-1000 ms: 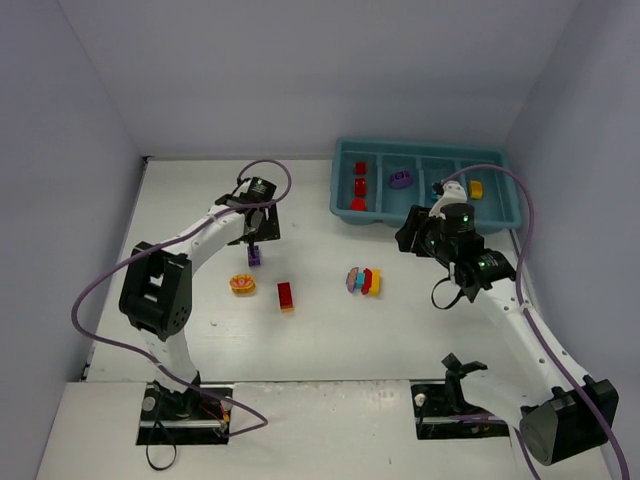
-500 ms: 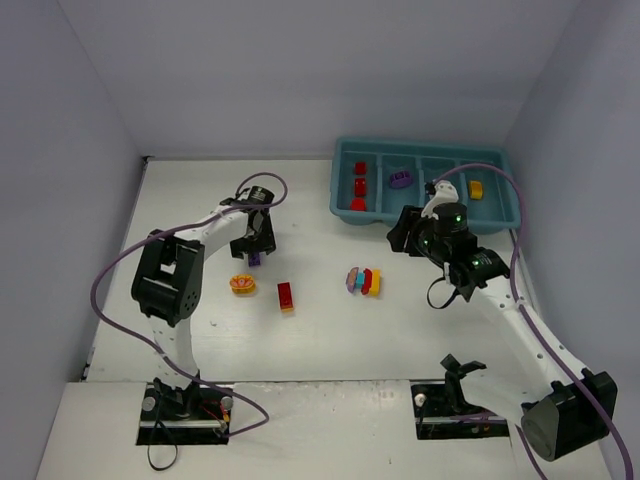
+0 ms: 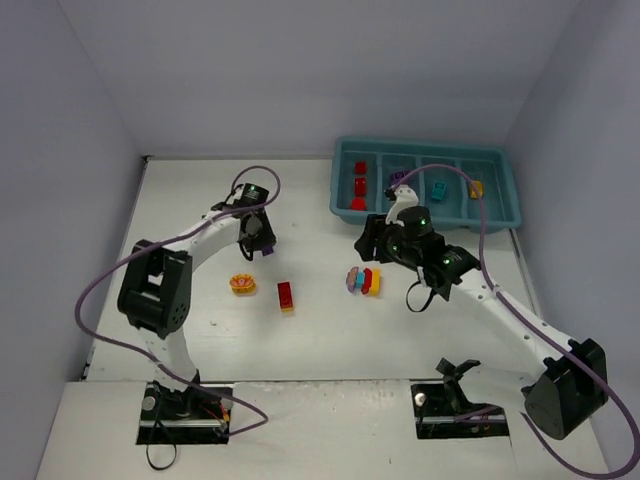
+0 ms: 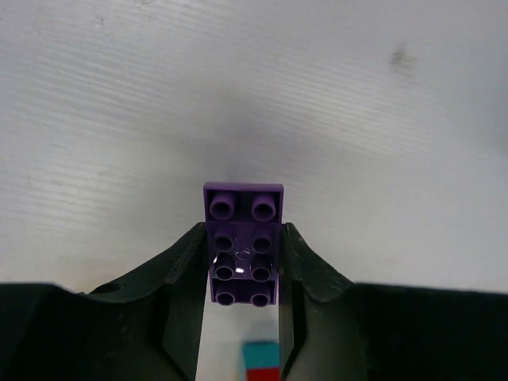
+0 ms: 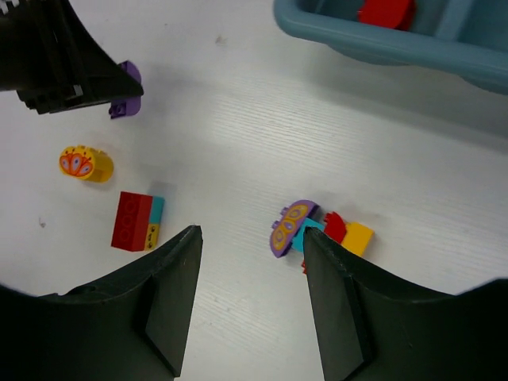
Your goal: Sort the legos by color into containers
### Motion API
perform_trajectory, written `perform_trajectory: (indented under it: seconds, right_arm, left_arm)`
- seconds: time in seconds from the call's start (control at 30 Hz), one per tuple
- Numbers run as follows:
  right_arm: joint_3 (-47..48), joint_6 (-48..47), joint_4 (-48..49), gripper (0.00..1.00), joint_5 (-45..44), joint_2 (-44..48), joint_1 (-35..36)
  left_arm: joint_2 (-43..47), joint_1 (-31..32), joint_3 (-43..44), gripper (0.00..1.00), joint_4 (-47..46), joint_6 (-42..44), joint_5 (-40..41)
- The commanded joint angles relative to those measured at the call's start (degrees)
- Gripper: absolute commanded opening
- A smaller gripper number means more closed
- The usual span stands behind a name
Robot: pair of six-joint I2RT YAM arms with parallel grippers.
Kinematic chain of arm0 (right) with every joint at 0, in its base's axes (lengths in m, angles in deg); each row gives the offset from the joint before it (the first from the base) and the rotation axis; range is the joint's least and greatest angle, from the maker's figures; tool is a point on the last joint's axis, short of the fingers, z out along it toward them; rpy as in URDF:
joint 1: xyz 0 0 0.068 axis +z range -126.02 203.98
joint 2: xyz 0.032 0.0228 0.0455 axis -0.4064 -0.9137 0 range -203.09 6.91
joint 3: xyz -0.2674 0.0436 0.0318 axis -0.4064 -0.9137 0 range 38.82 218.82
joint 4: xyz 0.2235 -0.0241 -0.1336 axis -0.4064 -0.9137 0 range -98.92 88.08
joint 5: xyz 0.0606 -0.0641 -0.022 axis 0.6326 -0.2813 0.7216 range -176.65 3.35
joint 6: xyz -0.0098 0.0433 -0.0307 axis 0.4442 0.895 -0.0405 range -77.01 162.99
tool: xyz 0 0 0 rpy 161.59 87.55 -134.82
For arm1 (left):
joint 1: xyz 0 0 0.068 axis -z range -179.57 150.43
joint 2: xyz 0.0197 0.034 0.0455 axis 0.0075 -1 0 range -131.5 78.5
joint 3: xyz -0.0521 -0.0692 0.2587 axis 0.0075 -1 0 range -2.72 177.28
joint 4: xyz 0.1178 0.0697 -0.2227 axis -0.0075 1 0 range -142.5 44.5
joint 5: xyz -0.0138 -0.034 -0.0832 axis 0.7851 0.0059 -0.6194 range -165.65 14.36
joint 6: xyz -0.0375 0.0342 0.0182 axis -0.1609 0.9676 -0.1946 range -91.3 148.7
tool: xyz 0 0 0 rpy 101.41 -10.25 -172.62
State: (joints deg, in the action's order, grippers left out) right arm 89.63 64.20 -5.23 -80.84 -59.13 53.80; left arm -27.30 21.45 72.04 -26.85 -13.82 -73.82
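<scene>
My left gripper [image 4: 244, 238] is shut on a purple lego [image 4: 244, 246], studs facing the camera, low over the table. From above, that gripper [image 3: 262, 245] is at the left-centre of the table. My right gripper [image 5: 250, 234] is open and empty, hovering roughly over a stuck-together cluster of purple, cyan, red and yellow legos [image 5: 317, 230] [image 3: 363, 280]. A red, cyan and yellow stack [image 3: 285, 296] and a round yellow lego [image 3: 241, 284] lie on the table. The teal tray of containers [image 3: 490, 218] holds red [image 3: 358, 185], cyan [image 3: 438, 190] and yellow [image 3: 476, 187] legos.
The tray sits at the back right, with my right arm reaching across in front of it. White walls close in the table on the left, back and right. In the right wrist view the tray's near wall [image 5: 381, 36] runs along the top.
My left gripper has closed on the purple lego. The right arm has swung left, away from the tray, to over the mixed cluster, its jaws unchanged.
</scene>
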Motion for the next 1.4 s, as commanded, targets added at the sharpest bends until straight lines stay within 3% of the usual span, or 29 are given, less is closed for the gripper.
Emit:
perform_trajectory:
  seconds: [0.0,0.43,1.13,1.2,1.37]
  right_arm:
    - [3.60,1.20,8.93,0.50,0.52,-1.98,2.34]
    - [14.23,-3.37,19.04,0.50,2.28,-13.40,10.95]
    - [19.85,-7.41,28.27,0.47,-1.85,-20.00,12.98]
    - [19.95,-7.41,28.36,0.45,-2.37,-20.00,12.98]
    - [19.24,-8.20,29.15,0.25,-3.95,-19.74,12.98]
  left_arm:
    - [11.13,0.78,-0.84,0.00,-11.56,-8.18,-6.65]
    - [23.44,3.94,-3.39,0.00,-24.06,-24.70,-16.06]
    - [28.63,5.79,-8.49,0.00,-30.31,-32.36,-17.65]
    - [28.63,5.79,-8.67,0.00,-30.39,-32.62,-17.47]
    - [28.81,5.88,-9.02,0.00,-30.57,-32.80,-17.47]
